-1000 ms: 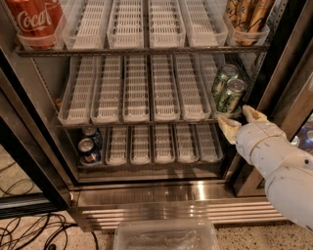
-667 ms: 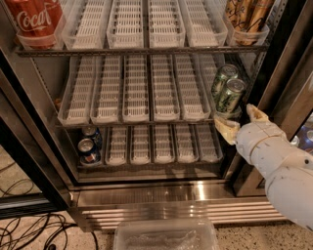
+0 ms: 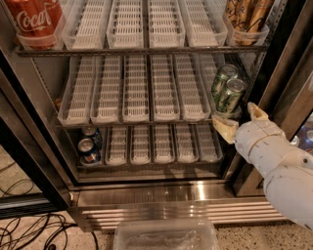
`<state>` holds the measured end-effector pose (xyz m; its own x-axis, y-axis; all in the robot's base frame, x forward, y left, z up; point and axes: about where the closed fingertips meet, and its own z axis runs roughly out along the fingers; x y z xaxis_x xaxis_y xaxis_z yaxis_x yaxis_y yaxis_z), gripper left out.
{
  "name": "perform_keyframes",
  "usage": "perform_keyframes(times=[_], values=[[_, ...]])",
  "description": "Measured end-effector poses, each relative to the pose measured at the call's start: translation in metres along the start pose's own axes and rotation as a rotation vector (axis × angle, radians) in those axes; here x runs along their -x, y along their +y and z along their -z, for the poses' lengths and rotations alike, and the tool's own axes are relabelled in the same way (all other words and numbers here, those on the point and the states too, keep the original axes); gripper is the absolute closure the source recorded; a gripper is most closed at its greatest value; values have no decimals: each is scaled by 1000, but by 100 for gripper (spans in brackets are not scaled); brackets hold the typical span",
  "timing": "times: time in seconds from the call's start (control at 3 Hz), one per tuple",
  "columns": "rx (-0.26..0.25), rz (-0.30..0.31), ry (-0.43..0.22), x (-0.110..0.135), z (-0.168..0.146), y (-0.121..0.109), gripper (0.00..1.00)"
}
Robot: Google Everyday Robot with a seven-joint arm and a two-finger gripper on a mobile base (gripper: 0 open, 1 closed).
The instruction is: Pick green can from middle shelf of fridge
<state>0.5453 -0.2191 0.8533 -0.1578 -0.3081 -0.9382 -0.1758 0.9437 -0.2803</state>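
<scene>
Two slim pale-green cans stand at the right end of the middle shelf (image 3: 137, 119) of the fridge (image 3: 161, 195). The front green can (image 3: 230, 96) is nearest me and the second green can (image 3: 222, 78) is just behind it. My gripper (image 3: 239, 122) is open, just below and in front of the front can, at the shelf's front edge. One fingertip (image 3: 222, 128) is under the can's tray and the other (image 3: 255, 110) is to the can's right. Neither touches the can.
A red Coca-Cola can (image 3: 34, 19) stands top left and tan cans (image 3: 247, 14) top right. Two blue cans (image 3: 89, 149) sit at the lower shelf's left. The dark fridge frame (image 3: 283, 63) is close on my right. A clear plastic bin (image 3: 166, 234) is on the floor.
My gripper has opened slightly wider but has not moved. The cans have not moved.
</scene>
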Motion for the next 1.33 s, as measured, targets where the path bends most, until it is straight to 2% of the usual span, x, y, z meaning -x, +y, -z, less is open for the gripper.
perform_keyframes(times=[0.67, 1.33], values=[[-19, -29, -19, 1, -11, 2, 32], [-55, -41, -23, -11, -26, -2, 32]])
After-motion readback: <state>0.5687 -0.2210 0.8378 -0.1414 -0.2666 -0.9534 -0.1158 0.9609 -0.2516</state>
